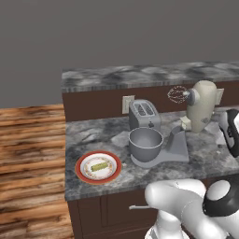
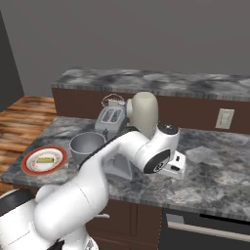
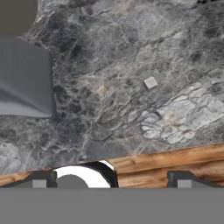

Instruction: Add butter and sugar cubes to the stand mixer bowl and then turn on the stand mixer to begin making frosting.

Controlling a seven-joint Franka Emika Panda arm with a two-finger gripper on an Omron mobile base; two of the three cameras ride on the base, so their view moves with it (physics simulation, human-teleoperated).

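- Two-finger gripper [image 3: 111, 179], tips spread wide and empty, hovers over the grey marbled counter [image 3: 131, 65].
- Small pale sugar cube [image 3: 150, 82] lies ahead; a misaligned pinch could flick it away.
- Pale yellow-green butter stick [image 1: 98, 166] waits on the red-rimmed plate [image 1: 81, 173], left of the deep grey metal bowl [image 1: 145, 144].

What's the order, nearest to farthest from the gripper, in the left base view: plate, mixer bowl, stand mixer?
From the gripper at the right:
1. stand mixer, beside it
2. stand mixer bowl, mid-counter
3. plate, far left
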